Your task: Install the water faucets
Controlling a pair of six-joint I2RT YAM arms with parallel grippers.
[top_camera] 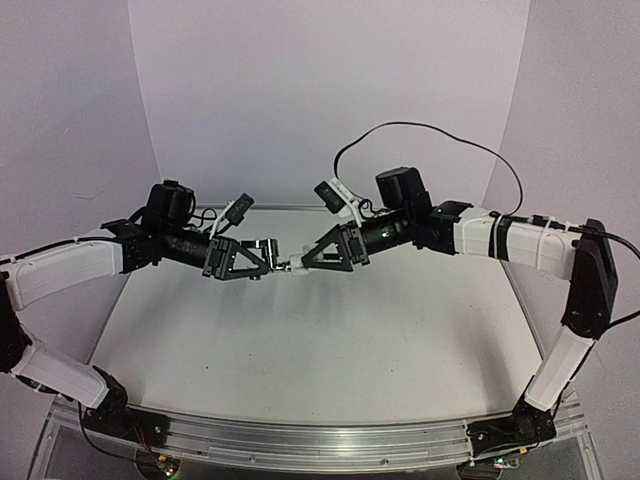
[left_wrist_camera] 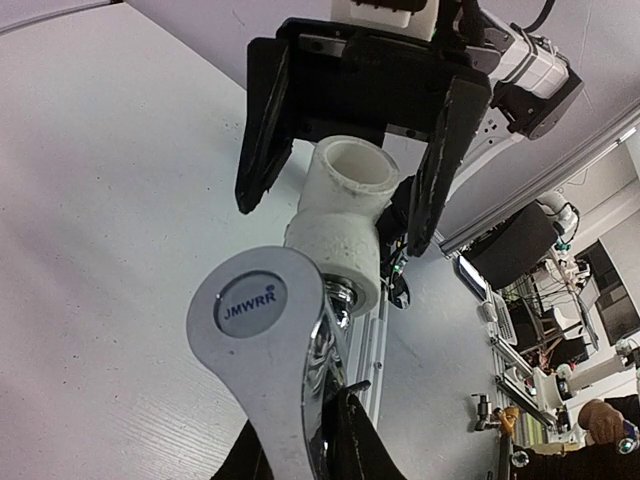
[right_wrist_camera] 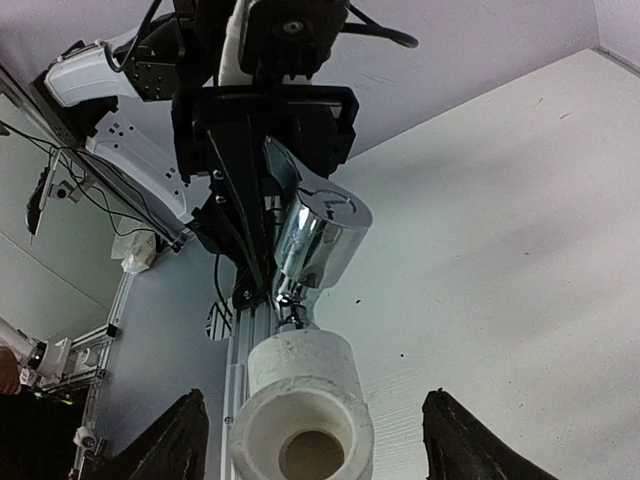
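With the left claw (top_camera: 263, 250) clamped on the faucet (left_wrist_camera: 265, 330), the right claw (left_wrist_camera: 338, 215), apart astride the white elbow fitting (right_wrist_camera: 300, 395), should close squarely, keeping the threaded joint straight.

Held out level and inward, nose to nose — left gripper (top_camera: 268, 250) clamped tight, right gripper (top_camera: 301, 265) facing it with jaws parted.

The left wrist view's bottom edge cuts off the shiny silver metal faucet (left_wrist_camera: 270, 340) and the left gripper's black fingers (left_wrist_camera: 365, 455); the right wrist view's crops the right gripper's fingers (right_wrist_camera: 455, 440) and the white plastic elbow fitting (right_wrist_camera: 300, 385).
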